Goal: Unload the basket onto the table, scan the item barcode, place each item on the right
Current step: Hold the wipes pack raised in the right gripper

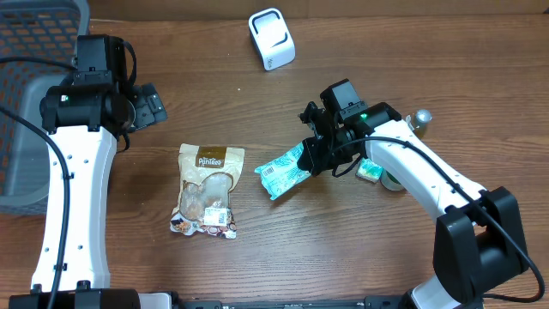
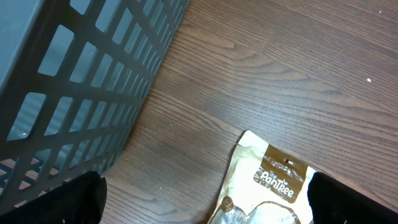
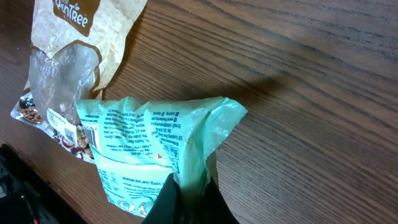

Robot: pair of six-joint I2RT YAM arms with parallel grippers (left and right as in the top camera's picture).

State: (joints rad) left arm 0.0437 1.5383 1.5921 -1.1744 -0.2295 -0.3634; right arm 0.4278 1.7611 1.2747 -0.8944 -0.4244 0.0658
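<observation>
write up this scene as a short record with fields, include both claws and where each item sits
right claw: shut on green packet, pinching one end
left claw: open, holding nothing, beside grey basket
brown pouch: flat on table, next to the green packet but apart from it
white device: at the far side of the table, likely the scanner, untouched
task state: green packet not yet at the white device

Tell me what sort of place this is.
Likely a mock shop checkout on a robot test bench: a small white scanner, a green packet and brown bag of snacks on a wooden table, and a grey basket.
</observation>
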